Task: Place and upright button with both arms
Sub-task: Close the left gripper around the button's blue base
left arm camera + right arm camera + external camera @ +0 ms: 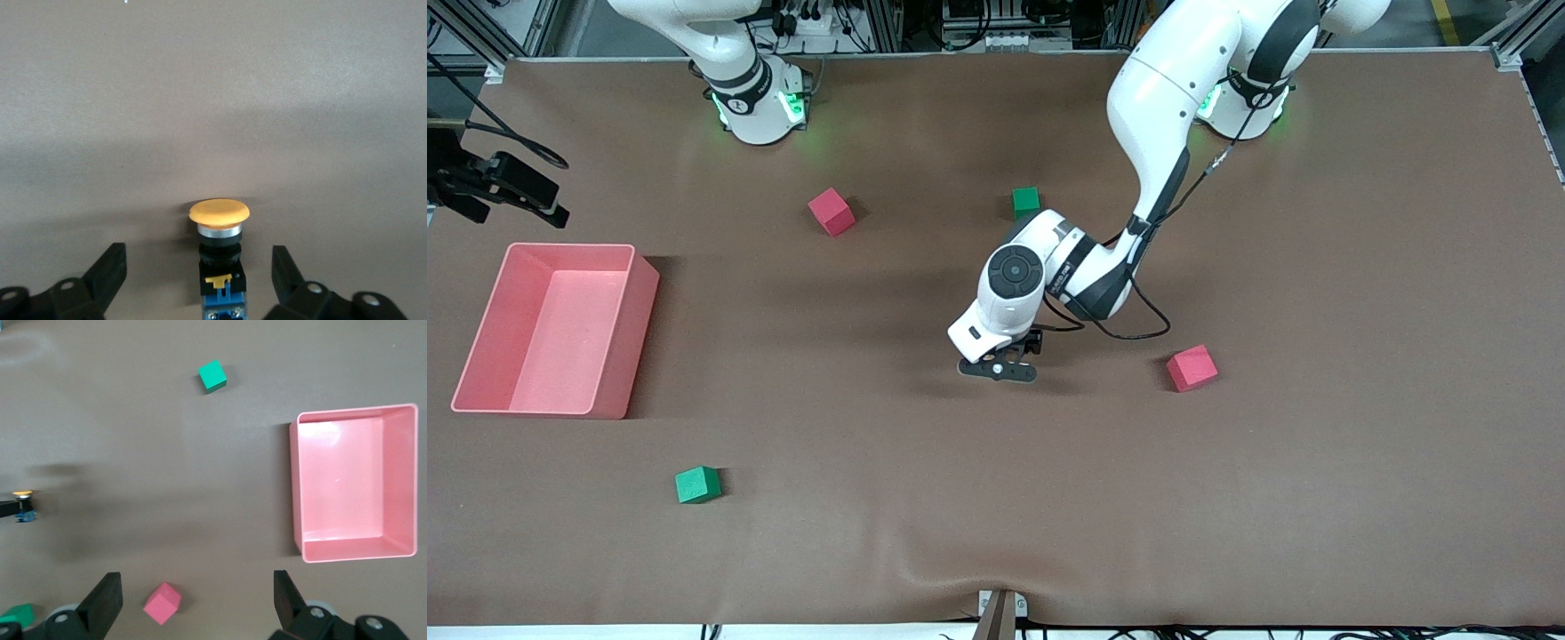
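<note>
The button [219, 212] has an orange cap and a black-and-blue body and lies on its side on the brown mat. My left gripper [198, 257] is low at the middle of the table [996, 369], open, with one finger on each side of the button's body and not touching it. The front view hides the button under this gripper. It shows small in the right wrist view [25, 507]. My right gripper [197, 587] is open and empty, high over bare mat; the front view shows only that arm's base.
A pink bin [480, 356] stands at the right arm's end of the table. Red cubes [831, 212] [1192, 368] and green cubes [1026, 202] [697, 484] lie scattered around the left gripper.
</note>
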